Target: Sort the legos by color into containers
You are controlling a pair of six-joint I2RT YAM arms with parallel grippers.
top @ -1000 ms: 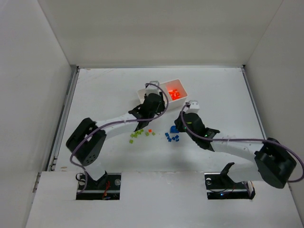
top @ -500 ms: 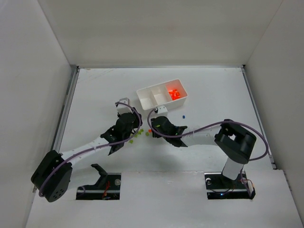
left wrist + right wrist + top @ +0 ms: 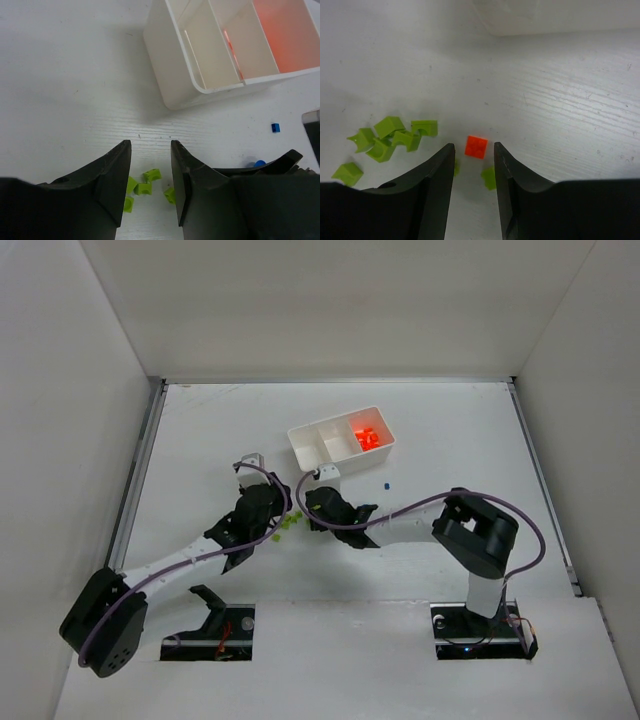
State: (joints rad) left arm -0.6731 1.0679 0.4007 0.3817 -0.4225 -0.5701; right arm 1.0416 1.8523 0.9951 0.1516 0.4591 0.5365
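My right gripper [image 3: 473,157] stands with its jaws parted and nothing in them. It is lined up so that a small bright orange plastic brick [image 3: 476,146] lies on the table just ahead of the gap between the fingertips. I judge that this is the pick in hand: the jaws are set either side of the one orange piece that sits among the green ones. A few tiny yellow-green plastic bricks [image 3: 395,132] are clustered just to its left, and another two lie close against the fingers. A sloppy close could therefore catch a green one as well.

My left gripper [image 3: 150,150] is also parted and carries nothing. It hangs over the same yellow-green bricks [image 3: 145,182], and I take it to be ready for them once the orange one is out of the way.

Further out, the white rectangular plastic tray [image 3: 170,75] with its three compartments sits beyond both grippers. In the top view its rightmost compartment holds the orange pieces [image 3: 367,437]. The left wrist view shows no bricks in the other two, so by my reckoning green and blue have not yet been started.

A tiny blue plastic brick [image 3: 275,127] lies alone on the white table [image 3: 75,75], near the tray's wall and well apart from the green cluster.
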